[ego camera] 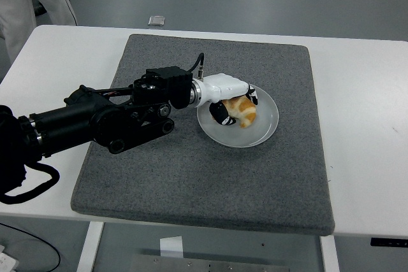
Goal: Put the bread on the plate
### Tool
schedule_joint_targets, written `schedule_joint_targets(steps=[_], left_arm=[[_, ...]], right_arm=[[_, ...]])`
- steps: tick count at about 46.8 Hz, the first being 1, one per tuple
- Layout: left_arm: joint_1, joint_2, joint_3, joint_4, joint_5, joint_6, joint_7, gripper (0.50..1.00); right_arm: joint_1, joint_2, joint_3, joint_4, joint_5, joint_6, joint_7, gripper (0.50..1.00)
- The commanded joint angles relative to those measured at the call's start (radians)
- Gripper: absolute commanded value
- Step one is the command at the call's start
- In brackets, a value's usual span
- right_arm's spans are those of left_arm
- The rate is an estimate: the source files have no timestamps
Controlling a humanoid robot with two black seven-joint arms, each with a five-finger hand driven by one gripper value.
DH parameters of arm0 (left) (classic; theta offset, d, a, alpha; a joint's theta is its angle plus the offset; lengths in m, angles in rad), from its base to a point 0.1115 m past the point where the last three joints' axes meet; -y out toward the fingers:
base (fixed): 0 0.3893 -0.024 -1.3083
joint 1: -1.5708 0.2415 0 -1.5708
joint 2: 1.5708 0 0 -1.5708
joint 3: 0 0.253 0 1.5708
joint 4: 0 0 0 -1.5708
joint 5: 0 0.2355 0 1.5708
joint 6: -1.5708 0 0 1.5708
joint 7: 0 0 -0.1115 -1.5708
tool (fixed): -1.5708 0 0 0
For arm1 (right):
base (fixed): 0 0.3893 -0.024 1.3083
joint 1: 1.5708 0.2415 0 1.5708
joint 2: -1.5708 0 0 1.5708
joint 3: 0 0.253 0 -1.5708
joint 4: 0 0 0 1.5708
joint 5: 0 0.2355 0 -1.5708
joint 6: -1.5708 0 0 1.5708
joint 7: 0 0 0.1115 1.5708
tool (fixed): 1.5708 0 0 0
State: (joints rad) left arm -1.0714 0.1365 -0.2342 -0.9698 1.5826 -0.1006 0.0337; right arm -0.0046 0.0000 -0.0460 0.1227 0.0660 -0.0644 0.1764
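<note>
We see the left arm [95, 122] reaching in from the left edge across a grey mat [204, 138] that covers much of the white surface [363, 125]. At its end, the left robot hand [231, 97], white on the back with dark fingers, sits over the left half of a white plate [264, 128]. The plate rests on the mat, right of the mat's centre.

The bread [241, 110], a golden-brown piece with paler patches, lies inside the plate, toward its left and middle. The left robot hand opens around it: the white back of the hand covers the bread's upper left side, and dark fingers [220, 113] lie against its left flank, touching it. We judge the hand to be letting go of the bread, with the bread down in the plate's bowl; whether it bears fully on the plate we cannot tell.

At the top left, beyond the surface's far corner, we see part of a person in light clothing [19, 4]. A small pale object [156, 21] lies on the floor beyond the far edge of the surface.
</note>
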Motion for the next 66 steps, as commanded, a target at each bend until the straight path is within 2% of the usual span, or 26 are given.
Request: schedule_joint_targets(steps=[1, 5, 20, 41, 66], left_arm=[[-0.002, 0.000, 0.000, -0.004, -0.004, -0.004, 0.000, 0.953], [-0.002, 0.000, 0.000, -0.009, -0.010, -0.008, 0.000, 0.992], [-0.007, 0.029, -0.025, -0.059, -0.044, -0.076, 0.000, 0.994], [-0.016, 0.144, -0.154, -0.109, -0.377, -0.102, -0.002, 0.994], [-0.018, 0.299, -0.200, -0.109, -0.884, -0.102, -0.002, 0.994]], right_arm=[[0.000, 0.000, 0.000, 0.000, 0.000, 0.000, 0.000, 0.932], [0.000, 0.000, 0.000, 0.000, 0.000, 0.000, 0.000, 0.932], [0.000, 0.000, 0.000, 0.000, 0.000, 0.000, 0.000, 0.932], [0.000, 0.000, 0.000, 0.000, 0.000, 0.000, 0.000, 0.932], [0.000, 0.000, 0.000, 0.000, 0.000, 0.000, 0.002, 0.932]])
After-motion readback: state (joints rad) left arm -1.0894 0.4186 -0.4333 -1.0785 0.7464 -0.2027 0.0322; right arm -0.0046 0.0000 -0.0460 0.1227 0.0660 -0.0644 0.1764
